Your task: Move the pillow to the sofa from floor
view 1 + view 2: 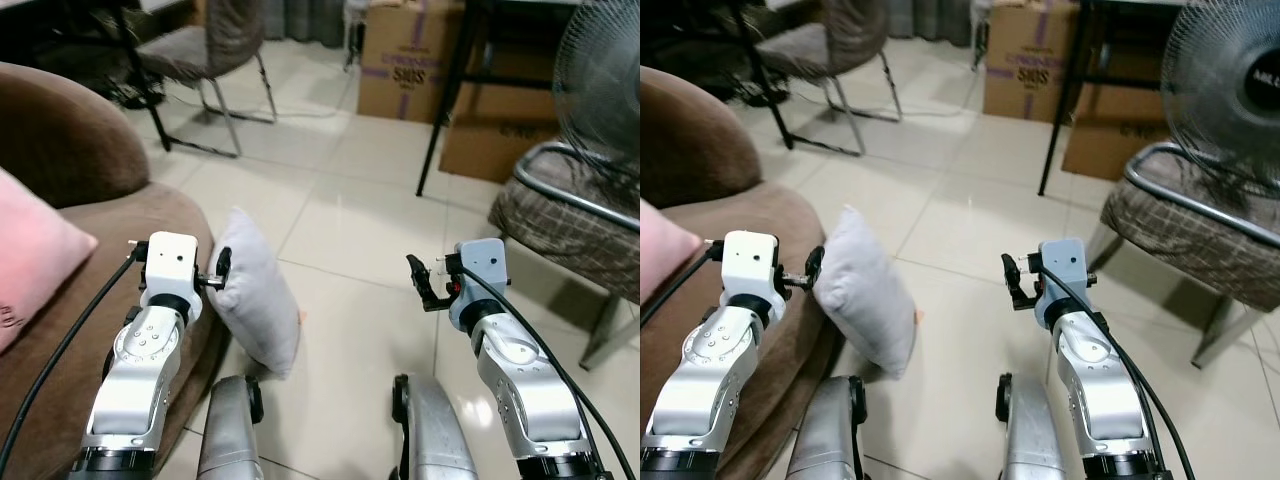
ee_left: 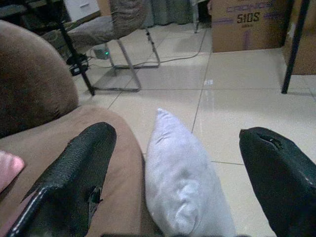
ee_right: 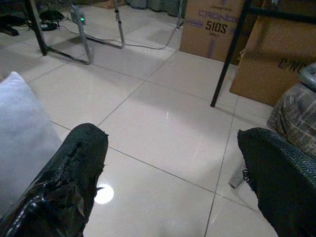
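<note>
On the tiled floor (image 1: 380,220), against the sofa's (image 1: 100,215) front edge, the grey pillow (image 1: 255,295) stands on end. My left gripper (image 2: 173,173) spreads wide above it for grasping; my right gripper (image 3: 170,168) hangs released, empty.
</note>
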### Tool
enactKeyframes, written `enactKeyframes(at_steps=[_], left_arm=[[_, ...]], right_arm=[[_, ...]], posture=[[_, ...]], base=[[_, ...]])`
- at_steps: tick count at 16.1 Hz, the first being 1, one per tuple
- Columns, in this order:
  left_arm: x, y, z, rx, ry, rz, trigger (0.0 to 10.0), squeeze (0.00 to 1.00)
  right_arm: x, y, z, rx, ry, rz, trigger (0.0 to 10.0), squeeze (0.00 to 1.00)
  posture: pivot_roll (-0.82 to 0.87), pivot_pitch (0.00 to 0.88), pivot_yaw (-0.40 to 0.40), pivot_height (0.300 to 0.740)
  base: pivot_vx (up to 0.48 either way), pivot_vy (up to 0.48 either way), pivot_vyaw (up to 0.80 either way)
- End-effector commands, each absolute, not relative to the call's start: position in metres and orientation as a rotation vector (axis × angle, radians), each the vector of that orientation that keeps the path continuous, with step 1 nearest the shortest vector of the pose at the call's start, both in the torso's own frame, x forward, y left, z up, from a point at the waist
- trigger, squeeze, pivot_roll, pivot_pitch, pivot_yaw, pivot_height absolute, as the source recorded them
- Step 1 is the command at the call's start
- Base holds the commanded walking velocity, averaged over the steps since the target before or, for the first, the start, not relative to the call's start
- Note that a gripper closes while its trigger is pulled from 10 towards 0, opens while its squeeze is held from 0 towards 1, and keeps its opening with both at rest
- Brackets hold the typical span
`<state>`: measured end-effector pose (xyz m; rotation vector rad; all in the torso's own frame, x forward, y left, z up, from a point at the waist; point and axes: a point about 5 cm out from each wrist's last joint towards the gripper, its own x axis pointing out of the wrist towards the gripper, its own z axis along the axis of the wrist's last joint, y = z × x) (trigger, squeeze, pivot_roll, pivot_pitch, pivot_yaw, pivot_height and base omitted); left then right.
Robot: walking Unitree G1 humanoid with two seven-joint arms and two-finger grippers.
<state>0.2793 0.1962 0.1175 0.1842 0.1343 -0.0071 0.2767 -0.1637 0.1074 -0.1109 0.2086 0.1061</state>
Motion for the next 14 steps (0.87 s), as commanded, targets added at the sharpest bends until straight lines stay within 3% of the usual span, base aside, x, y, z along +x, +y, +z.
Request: enactKeyframes(at_steps=[1, 7, 14], left_arm=[[0.2814, 0.1961, 0.1239, 0.205, 0.102, -0.012, 10.0, 0.09], [0.282, 0.1966, 0.129, 0.192, 0.069, -0.022, 10.0, 0.11], [0.2827, 0.1974, 0.1298, 0.192, 0.064, -0.018, 10.0, 0.1]], right_arm=[[0.2781, -0.1651, 0.1117, -0.123, 0.193, 0.1, 10.0, 0.0], [0.2788, -0.1673, 0.1094, -0.117, 0.211, 0.071, 10.0, 0.0], [0.281, -0.1643, 0.1119, -0.129, 0.195, 0.11, 10.0, 0.0]], posture=[[-0.09, 0.0, 0.037, 0.537], [-0.09, 0.0, 0.042, 0.537], [-0.09, 0.0, 0.042, 0.537]], base=[[0.0, 0.0, 0.0], [0.324, 0.0, -0.62], [0.414, 0.0, 0.0]])
